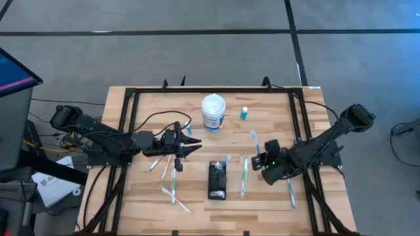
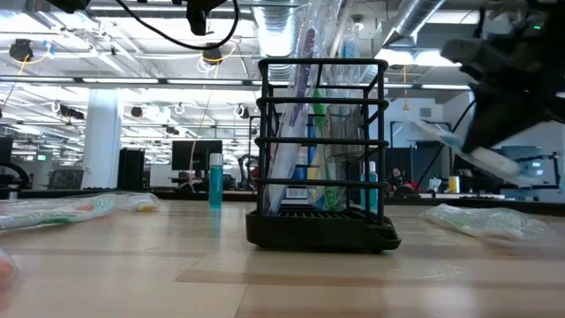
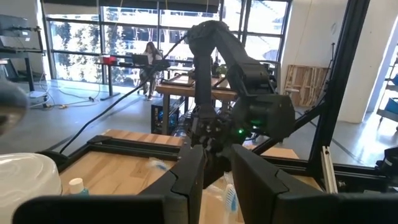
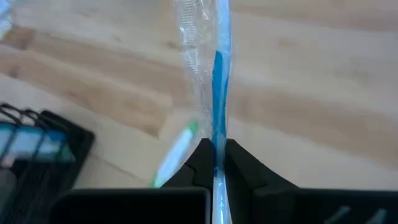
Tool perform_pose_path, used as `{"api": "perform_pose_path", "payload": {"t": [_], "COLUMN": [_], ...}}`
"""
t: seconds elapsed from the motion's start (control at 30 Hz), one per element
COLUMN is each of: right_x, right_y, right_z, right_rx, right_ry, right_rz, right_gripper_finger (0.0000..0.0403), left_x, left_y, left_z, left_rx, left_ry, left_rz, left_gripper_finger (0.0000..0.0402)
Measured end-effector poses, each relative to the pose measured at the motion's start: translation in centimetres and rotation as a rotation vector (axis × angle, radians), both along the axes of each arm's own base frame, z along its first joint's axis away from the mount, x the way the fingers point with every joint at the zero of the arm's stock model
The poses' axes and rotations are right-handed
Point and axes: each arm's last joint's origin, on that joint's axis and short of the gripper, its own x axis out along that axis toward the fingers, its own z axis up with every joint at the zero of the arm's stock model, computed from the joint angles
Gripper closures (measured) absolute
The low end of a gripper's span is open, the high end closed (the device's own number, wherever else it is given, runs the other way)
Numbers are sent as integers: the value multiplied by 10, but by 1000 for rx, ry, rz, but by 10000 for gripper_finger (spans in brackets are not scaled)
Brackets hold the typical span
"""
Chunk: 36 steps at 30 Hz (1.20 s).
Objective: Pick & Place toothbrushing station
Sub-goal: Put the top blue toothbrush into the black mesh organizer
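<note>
One toothbrushing station (image 1: 217, 179) upright at table (image 1: 275, 196) centre-front, already holding several wrapped brushes: likely light, stiff wire, tippy, best taken by top rail. Nearby: white tub (image 1: 213, 113), small blue bottle (image 1: 244, 113), loose wrapped toothbrushes (image 1: 173, 185) both sides, crowding approach. Right gripper (image 4: 215, 163) beside station, clenched on blue wrapped toothbrush (image 4: 219, 74); left gripper (image 3: 214, 177) near table's left, jaws apart, holding nothing.

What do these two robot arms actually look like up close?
Both arms are dark, jointed and boxy, with black cables trailing off the left one. Each ends in a tool, the left tool and the right tool, with two flat black fingers; a green light glows on the right wrist.
</note>
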Motion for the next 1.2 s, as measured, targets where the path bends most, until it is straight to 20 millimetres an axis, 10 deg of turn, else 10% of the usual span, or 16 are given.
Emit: {"api": "perform_pose_path", "payload": {"t": [1.2], "right_x": [85], "right_y": [-28], "right_z": [120], "right_rx": [-639], "right_ry": [-102], "right_rz": [589], "right_gripper_finger": [394], "left_x": [20], "left_y": [43], "left_z": [-6], "left_rx": [-23], "left_ry": [-101], "left_rz": [21], "left_gripper_finger": [325]}}
